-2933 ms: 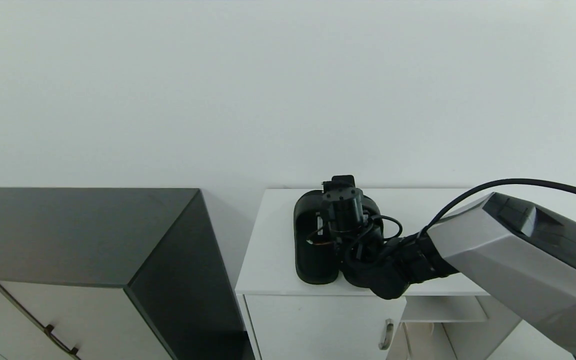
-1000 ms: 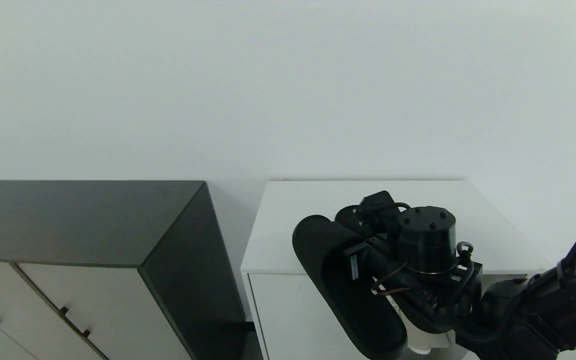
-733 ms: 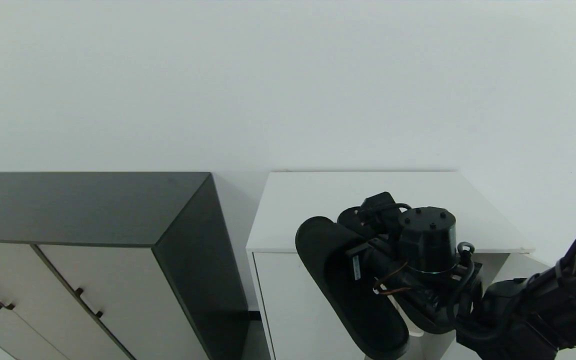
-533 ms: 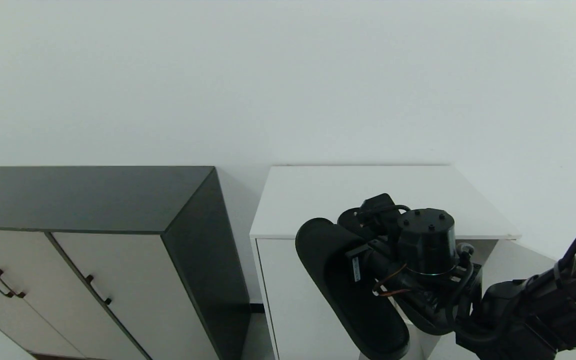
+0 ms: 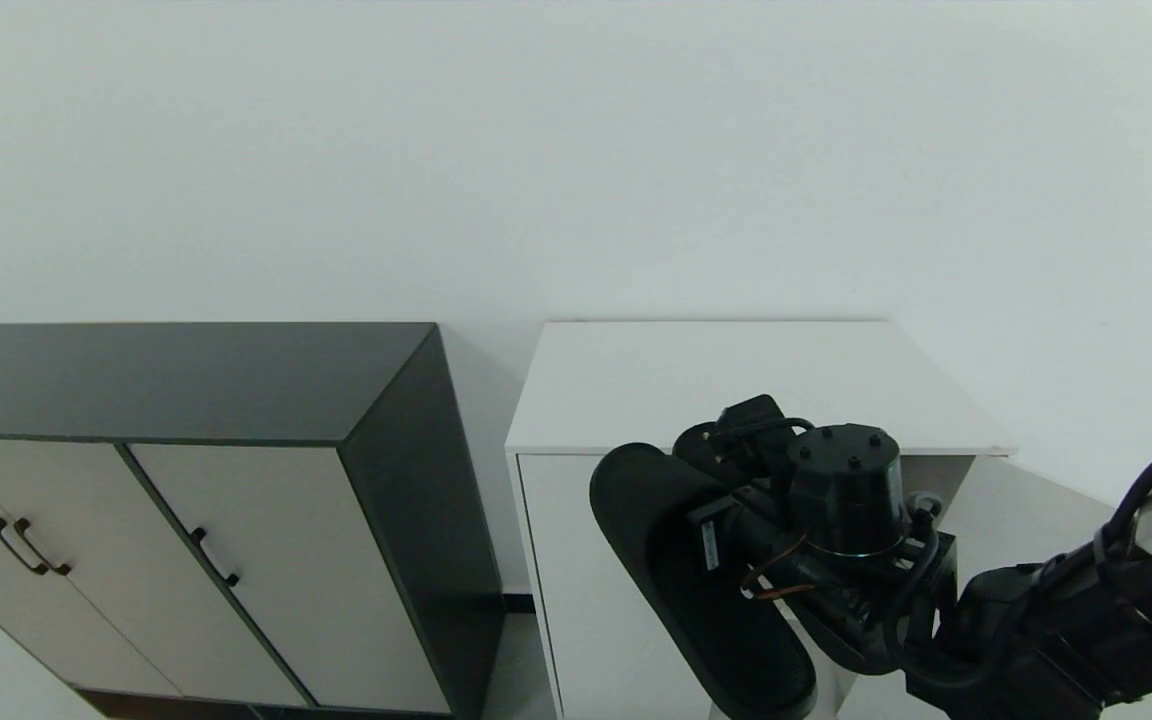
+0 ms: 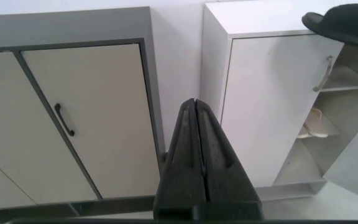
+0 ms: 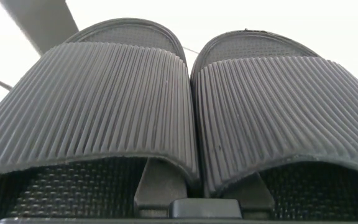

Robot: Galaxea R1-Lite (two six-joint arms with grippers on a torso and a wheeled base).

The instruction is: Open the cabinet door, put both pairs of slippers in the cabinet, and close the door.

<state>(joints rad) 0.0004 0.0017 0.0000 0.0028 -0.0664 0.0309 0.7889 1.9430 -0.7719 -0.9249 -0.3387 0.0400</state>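
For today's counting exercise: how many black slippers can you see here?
2 black slippers, side by side in the right claw, in front of the white cabinet: one beside the other. More slippers may be hidden inside the cabinet.

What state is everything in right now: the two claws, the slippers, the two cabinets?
Left claw: shut, empty.
Right claw: shut on the black slippers.
Black slippers: held side by side in the air, in front of the white cabinet.
White cabinet: handled door shut, side next to it open, shelves showing.
Pale slippers: lying on a shelf inside the white cabinet.
Dark cabinet: doors shut.
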